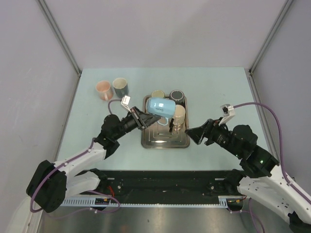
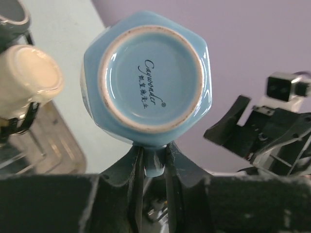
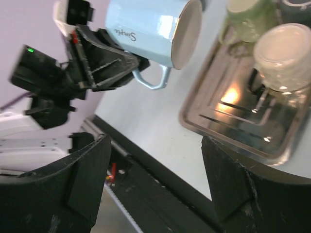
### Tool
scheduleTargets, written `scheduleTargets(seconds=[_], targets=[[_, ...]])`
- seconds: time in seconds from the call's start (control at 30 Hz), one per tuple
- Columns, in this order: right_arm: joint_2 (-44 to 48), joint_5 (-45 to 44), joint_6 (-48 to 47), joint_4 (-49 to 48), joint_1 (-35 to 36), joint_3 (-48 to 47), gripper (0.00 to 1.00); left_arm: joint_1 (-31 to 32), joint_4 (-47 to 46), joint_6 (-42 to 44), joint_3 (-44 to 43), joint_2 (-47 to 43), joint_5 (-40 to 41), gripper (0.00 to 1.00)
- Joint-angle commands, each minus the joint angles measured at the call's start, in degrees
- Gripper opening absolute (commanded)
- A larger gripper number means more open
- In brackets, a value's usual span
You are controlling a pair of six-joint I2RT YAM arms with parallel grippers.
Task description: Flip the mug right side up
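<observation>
The light blue mug [image 1: 161, 107] hangs on its side above the left part of the steel tray [image 1: 163, 138]. My left gripper [image 1: 144, 119] is shut on the mug's handle [image 3: 150, 80]. In the left wrist view the mug's base [image 2: 148, 73] faces the camera, with the handle pinched between the jaws of the left gripper [image 2: 154, 160]. In the right wrist view the mug [image 3: 146, 26] points its mouth towards the tray [image 3: 228, 116]. My right gripper [image 1: 194, 133] is open and empty at the tray's right edge; it also shows in the right wrist view [image 3: 155, 141].
On the tray stand an upside-down cream mug [image 1: 179, 114], a green mug [image 1: 158, 94] and a dark mug [image 1: 177, 96]. A pink mug [image 1: 103, 89] and a grey-green mug [image 1: 120, 86] stand upright at the table's back left.
</observation>
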State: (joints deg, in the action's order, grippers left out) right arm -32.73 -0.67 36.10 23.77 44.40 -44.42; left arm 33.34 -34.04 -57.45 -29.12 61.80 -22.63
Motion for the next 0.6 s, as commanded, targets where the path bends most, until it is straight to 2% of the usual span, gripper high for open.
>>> scheduleTargets(seconds=[0.0,0.13,0.57], targets=[[2.1,9.4,6.9,-12.9,-0.8,2.4,0.8,1.7,-27.6,-11.6,1.6,-4.1,3.0,0.0],[-0.1,15.9,11.1,-19.2,-0.9,4.3,0.8,3.7,-31.3,-12.0,2.8,-5.5,6.2,0.0],[-9.5,23.1,16.5,-41.3,-0.6,5.8,0.79,7.9,-34.2,-11.4,3.1,-5.9,7.5,0.0]])
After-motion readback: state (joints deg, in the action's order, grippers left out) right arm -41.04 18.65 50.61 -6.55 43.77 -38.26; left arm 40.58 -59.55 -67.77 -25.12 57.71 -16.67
